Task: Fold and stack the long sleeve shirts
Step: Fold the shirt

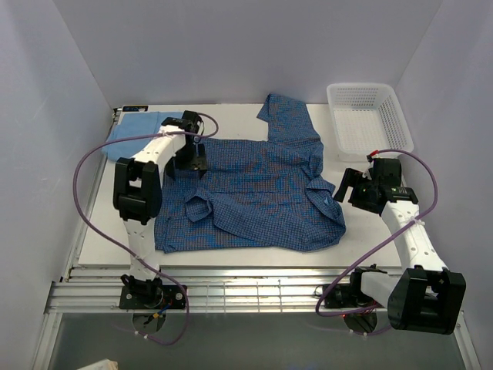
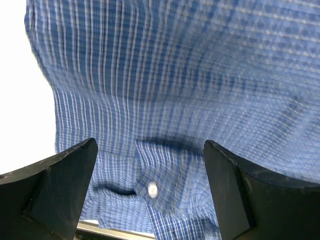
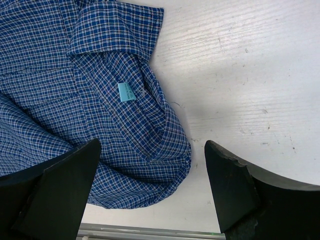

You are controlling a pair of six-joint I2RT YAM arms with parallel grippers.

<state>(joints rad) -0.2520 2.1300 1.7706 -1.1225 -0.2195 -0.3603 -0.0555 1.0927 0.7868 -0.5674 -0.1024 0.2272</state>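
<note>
Shirt [image 2: 175, 75] below L gripper [image 2: 150, 145] (jaws wide).

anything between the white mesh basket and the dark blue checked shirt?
Nothing but a narrow strip of bare white table separates the white plastic mesh basket from the dark blue checked cloth shirt. The top external view shows it.

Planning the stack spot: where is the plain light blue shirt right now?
In the top view the light blue shirt lies at the table's far left corner, beside the checked shirt, partly hidden by the left arm.
</note>
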